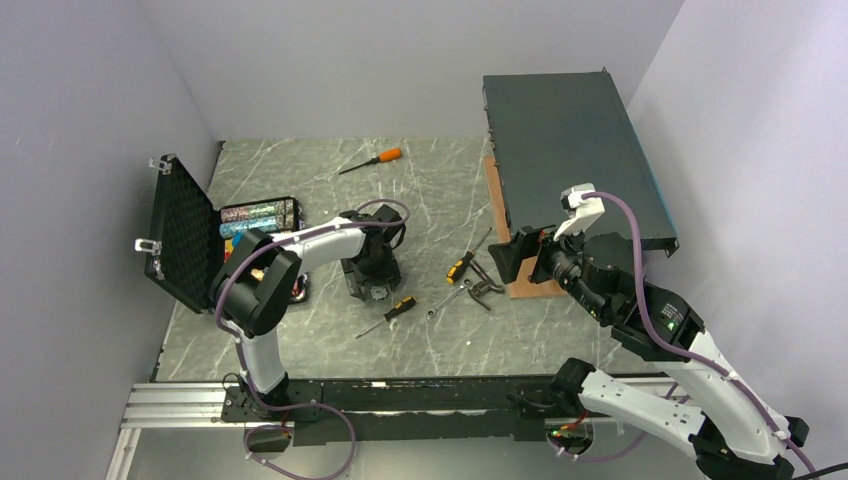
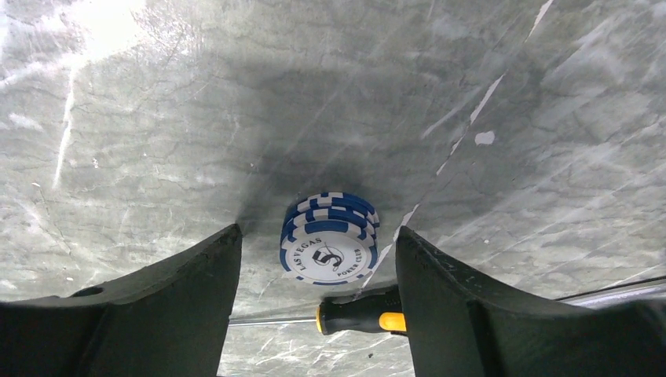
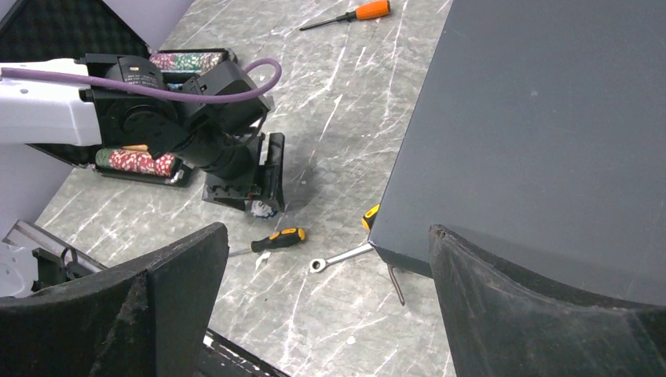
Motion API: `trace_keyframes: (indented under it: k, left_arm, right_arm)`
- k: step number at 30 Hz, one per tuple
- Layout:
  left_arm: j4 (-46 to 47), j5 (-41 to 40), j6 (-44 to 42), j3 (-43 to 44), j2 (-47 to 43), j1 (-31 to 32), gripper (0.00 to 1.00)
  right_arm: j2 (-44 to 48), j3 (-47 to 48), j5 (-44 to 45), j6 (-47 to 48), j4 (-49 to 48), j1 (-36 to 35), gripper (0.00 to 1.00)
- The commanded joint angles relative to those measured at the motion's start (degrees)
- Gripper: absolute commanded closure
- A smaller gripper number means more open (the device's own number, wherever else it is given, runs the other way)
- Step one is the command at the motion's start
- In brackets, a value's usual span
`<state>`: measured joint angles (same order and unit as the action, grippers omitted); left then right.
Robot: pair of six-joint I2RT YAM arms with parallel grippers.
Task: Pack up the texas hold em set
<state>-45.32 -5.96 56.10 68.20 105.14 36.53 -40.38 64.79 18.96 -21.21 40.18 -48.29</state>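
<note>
The small black case (image 1: 180, 232) stands open at the left, foam lid up, with rows of multicoloured chips (image 1: 258, 215) in its base. A short stack of blue-and-white poker chips (image 2: 328, 239) lies on the table. My left gripper (image 2: 318, 232) is open and points down, one finger on each side of the stack, not touching it. In the top view the left gripper (image 1: 377, 288) is right of the case. My right gripper (image 3: 327, 232) is open and empty, held above the table by the large dark box's corner. The stack (image 3: 261, 208) shows under the left gripper in the right wrist view.
A large dark flat box (image 1: 570, 150) lies at the back right on a brown board (image 1: 497, 200). A black-and-yellow screwdriver (image 1: 395, 309) lies just near of the stack. Another screwdriver (image 1: 460, 266), a wrench (image 1: 447, 299) and an orange-handled screwdriver (image 1: 385, 155) lie around.
</note>
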Motion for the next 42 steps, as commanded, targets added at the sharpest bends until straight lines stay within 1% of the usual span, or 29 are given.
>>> trace_keyframes:
  k: [1, 5, 10, 14, 19, 25, 28, 31, 35, 38, 39, 42]
  left_arm:
    - [0.9, -1.7, -1.2, -1.7, -0.1, 0.2, 0.28]
    - [0.5, -2.5, -1.5, -0.8, 1.5, 0.2, 0.34]
    - [-1.6, -4.5, -1.6, 0.5, 3.5, 1.2, 0.34]
    - [-1.0, -4.3, -1.9, 0.3, 4.9, 1.3, 0.37]
    - [-1.9, -4.8, -2.1, 1.7, 7.2, 1.7, 0.38]
    - [-0.7, -4.0, -2.0, 0.7, 7.3, 1.8, 0.37]
    - [-0.2, -4.1, -2.6, 0.0, 4.7, 1.5, 0.32]
    - [0.7, -3.4, -4.1, -0.7, 0.0, 0.6, 0.25]
    - [0.9, -1.6, -6.7, -0.1, -7.4, -0.8, 0.12]
    - [0.4, -0.3, -9.6, 0.9, -14.3, -2.2, 0.05]
    - [0.2, -0.2, -10.5, 1.0, -17.2, -2.7, 0.01]
    - [0.0, 1.0, -14.6, 0.2, -26.7, -5.9, 0.0]
  right_arm:
    - [0.1, 0.1, -0.1, -0.5, -1.2, 0.1, 0.0]
    - [-0.1, -0.1, -0.3, -0.5, -1.3, 0.1, 0.0]
    - [-0.4, 0.1, -0.5, -0.2, -1.6, 0.1, 0.0]
    - [-0.5, 0.1, -0.3, 0.1, -1.9, 0.1, 0.0]
    - [-0.5, 0.0, -0.4, 0.2, -1.9, 0.1, 0.0]
    - [0.2, -0.9, 0.0, 0.0, -1.9, 0.1, 0.0]
    - [0.2, -1.0, 0.5, 0.1, -1.3, 0.1, 0.0]
    - [0.2, -0.8, 0.5, 0.7, -0.8, 0.1, 0.0]
    - [-1.8, 0.8, -0.8, 2.7, 0.8, 0.1, 0.0]
    - [-4.7, 3.5, -2.6, 4.4, 2.3, 0.0, 0.0]
    - [-5.8, 4.6, -3.5, 4.8, 2.6, 0.0, 0.0]
    - [-9.3, 8.0, -5.6, 5.2, 2.6, -1.4, 0.0]
